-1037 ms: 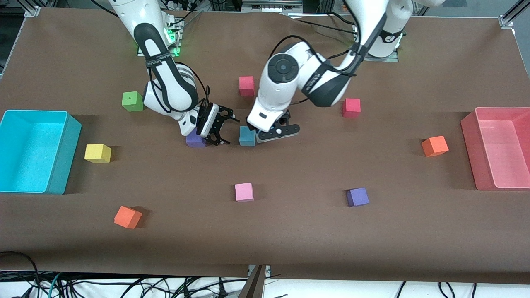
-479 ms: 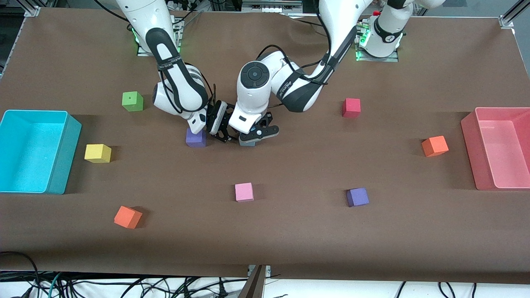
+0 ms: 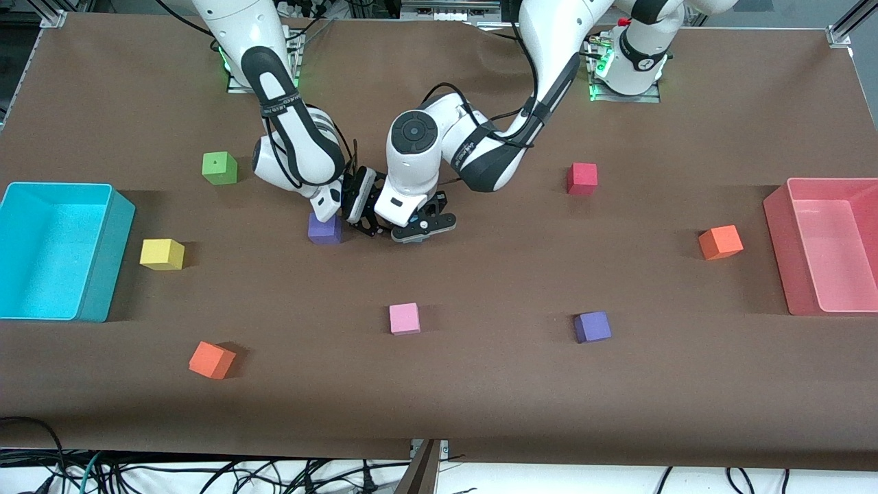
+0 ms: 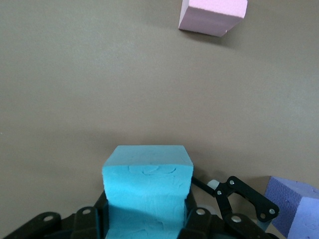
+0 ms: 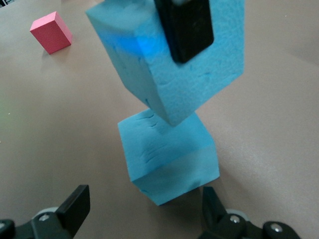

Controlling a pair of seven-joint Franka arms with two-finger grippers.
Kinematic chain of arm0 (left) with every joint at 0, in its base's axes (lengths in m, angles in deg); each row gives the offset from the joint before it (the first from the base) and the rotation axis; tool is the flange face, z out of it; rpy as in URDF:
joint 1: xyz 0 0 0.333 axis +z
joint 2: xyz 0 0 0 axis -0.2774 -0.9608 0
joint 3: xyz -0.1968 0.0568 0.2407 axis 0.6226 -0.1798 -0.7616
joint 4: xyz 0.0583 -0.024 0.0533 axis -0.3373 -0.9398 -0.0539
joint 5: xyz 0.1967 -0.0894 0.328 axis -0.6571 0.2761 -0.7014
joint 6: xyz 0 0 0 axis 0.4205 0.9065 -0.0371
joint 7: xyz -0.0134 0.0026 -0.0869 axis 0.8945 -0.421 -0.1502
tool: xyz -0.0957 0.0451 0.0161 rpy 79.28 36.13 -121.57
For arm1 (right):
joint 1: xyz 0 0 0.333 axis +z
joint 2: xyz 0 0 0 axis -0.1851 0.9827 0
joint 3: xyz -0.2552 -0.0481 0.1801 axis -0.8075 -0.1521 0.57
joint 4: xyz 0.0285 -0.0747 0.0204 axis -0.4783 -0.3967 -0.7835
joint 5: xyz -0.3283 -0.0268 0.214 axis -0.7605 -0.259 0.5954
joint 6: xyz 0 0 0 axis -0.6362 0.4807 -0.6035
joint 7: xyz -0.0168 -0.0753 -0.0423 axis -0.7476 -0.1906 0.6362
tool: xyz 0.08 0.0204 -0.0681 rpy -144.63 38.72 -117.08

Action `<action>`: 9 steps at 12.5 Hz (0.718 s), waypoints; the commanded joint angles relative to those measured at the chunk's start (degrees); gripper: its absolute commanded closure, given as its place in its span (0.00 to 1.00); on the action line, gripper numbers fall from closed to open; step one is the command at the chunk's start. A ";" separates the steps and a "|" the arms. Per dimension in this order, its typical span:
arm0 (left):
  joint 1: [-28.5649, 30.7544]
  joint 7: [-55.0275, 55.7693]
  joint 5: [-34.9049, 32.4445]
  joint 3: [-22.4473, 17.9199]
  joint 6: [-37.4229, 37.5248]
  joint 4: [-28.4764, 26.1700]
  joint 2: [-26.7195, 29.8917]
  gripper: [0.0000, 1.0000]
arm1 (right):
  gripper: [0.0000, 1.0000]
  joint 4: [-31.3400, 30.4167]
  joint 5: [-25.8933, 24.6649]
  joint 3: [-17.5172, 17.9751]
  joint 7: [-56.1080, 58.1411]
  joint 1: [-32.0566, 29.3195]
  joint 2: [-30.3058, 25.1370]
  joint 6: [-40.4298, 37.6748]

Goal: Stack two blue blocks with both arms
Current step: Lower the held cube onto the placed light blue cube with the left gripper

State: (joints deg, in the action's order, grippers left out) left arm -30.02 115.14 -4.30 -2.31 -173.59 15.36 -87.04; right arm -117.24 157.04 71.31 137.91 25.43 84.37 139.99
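My left gripper [image 3: 416, 230] is shut on one blue block [image 4: 147, 181] and holds it over the middle of the table. In the right wrist view this held block [image 5: 164, 59] hangs tilted, right above the second blue block [image 5: 167, 159], which lies on the table. I cannot tell whether the two touch. In the front view the left hand hides both blocks. My right gripper [image 3: 365, 214] is open and empty beside them, low over the table, its fingers [image 5: 75, 205] spread wide toward the lower block.
A purple block [image 3: 324, 228] lies beside the right gripper. Pink [image 3: 405, 318], purple [image 3: 592, 326], red [image 3: 582, 178], orange [image 3: 720, 241], yellow [image 3: 162, 254] and green [image 3: 219, 168] blocks are scattered about. A turquoise bin [image 3: 106, 261] and a pink bin [image 3: 782, 247] stand at the table's ends.
My left gripper has moved toward the right arm's end, from beside the blue block on the table to over it, and now covers it in the front view. The right gripper shifted slightly.
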 commanded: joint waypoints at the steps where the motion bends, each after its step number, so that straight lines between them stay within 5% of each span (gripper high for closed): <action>1: -1.77 0.44 0.41 -1.14 0.56 1.50 -1.17 1.00 | 0.00 0.43 1.47 0.28 1.66 0.02 0.59 0.58; 8: -2.56 0.36 0.23 -1.05 0.65 1.06 -1.78 1.00 | 0.00 -0.01 1.47 0.28 1.74 -0.07 0.59 0.58; 9: -2.56 0.62 0.67 -1.05 0.65 1.06 -2.04 0.70 | 0.00 -0.01 1.47 0.28 1.74 -0.07 0.51 0.58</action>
State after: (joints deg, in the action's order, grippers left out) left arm -31.76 115.16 -4.30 -2.36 -173.57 15.34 -88.35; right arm -117.28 157.06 71.31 138.02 25.43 84.80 140.04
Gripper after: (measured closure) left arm 0.432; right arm 0.000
